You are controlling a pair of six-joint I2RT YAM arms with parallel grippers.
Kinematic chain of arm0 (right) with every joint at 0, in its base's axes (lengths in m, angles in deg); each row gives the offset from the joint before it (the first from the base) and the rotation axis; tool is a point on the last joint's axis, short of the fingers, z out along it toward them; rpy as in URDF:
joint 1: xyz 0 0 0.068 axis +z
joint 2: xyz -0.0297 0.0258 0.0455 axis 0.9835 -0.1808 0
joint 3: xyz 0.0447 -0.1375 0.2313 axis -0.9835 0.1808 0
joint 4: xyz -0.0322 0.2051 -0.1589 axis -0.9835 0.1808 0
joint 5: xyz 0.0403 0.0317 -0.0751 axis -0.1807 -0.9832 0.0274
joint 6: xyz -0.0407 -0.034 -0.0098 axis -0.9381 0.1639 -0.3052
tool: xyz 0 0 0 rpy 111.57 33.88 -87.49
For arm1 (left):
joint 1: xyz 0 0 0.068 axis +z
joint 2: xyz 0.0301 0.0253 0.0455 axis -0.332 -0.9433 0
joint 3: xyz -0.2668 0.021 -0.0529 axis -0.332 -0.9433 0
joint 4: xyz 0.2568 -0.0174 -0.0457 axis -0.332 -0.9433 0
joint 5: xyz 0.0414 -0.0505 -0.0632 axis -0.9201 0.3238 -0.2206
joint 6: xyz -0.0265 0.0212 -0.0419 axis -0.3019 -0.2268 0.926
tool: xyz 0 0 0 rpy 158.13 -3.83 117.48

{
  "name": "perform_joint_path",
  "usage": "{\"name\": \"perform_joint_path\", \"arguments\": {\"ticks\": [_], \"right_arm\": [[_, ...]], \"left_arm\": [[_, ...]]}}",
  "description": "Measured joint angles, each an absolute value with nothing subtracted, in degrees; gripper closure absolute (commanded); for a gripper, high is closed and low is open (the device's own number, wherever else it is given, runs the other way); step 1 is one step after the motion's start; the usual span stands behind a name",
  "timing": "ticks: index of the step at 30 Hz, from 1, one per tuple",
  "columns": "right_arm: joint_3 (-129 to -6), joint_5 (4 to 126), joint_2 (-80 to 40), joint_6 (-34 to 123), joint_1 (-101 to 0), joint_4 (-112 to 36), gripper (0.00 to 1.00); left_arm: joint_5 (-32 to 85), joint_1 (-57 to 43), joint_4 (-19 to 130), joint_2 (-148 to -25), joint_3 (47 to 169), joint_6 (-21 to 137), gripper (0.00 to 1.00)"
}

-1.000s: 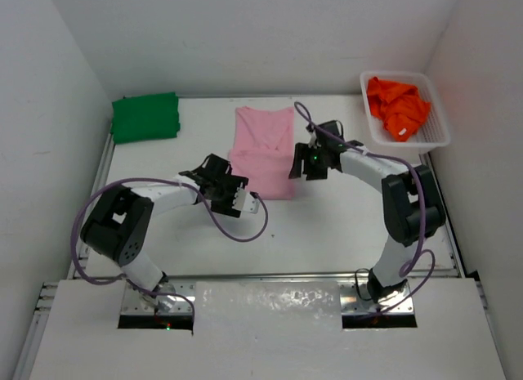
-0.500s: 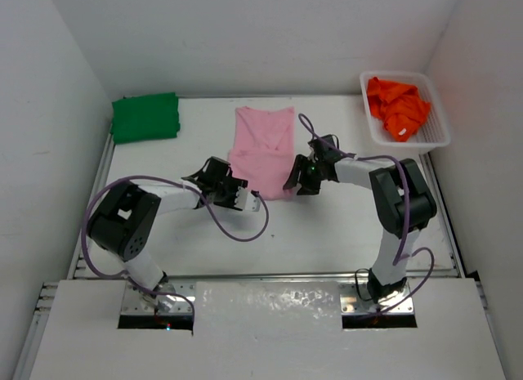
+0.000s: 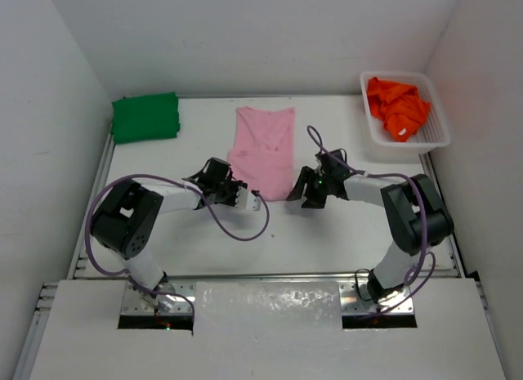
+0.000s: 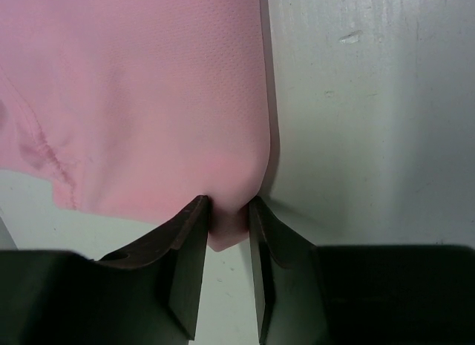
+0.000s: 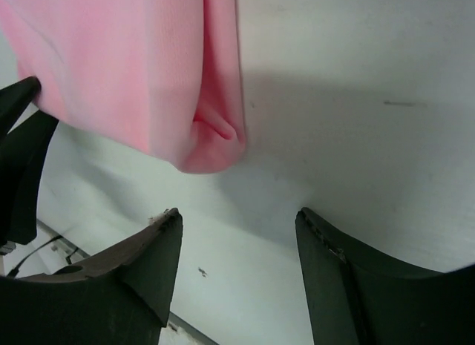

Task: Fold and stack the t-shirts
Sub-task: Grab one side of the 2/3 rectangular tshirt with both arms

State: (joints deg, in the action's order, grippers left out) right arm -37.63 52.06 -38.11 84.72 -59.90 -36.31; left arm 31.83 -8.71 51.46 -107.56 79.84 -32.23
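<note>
The pink t-shirt (image 3: pixel 263 147) lies flat at the middle of the table, folded into a narrow strip. My left gripper (image 3: pixel 244 193) is at its near left corner and shut on that corner; the left wrist view shows the pink cloth (image 4: pixel 148 85) pinched between the jaws of the gripper (image 4: pixel 228 211). My right gripper (image 3: pixel 297 190) sits low at the near right corner. It (image 5: pixel 237 215) is open, and the pink corner (image 5: pixel 208 148) lies just ahead of its fingertips, not between them. The green t-shirt (image 3: pixel 145 116) lies folded at the far left. The orange t-shirt (image 3: pixel 396 106) is crumpled in the basket.
The white lattice basket (image 3: pixel 431 136) stands at the far right corner against the wall. White walls close in the table on the left, back and right. Purple cables loop from both arms over the table near the shirt.
The left gripper has closed on the pink shirt's near left corner. The right gripper has come down and nearer, from over the shirt's right edge to its near right corner.
</note>
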Motion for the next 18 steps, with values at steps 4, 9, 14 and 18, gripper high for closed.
{"name": "perform_joint_path", "arguments": {"ticks": [4,9,14,18], "right_arm": [[-34.44,52.78,-35.62,87.49,-59.90,-39.39,0.35],[-34.39,53.74,-37.41,91.30,-59.90,-44.20,0.35],[-37.19,52.93,-41.50,93.94,-59.88,-48.79,0.37],[-38.44,53.30,-43.36,94.68,-59.84,-49.25,0.57]], "left_arm": [[31.83,-8.71,52.03,-107.53,79.55,-32.28,0.73],[31.85,-8.71,52.05,-107.53,79.53,-32.28,0.74],[31.85,-8.71,52.44,-107.45,79.23,-32.28,0.74],[31.85,-8.71,52.83,-107.27,78.85,-32.19,0.79]]}}
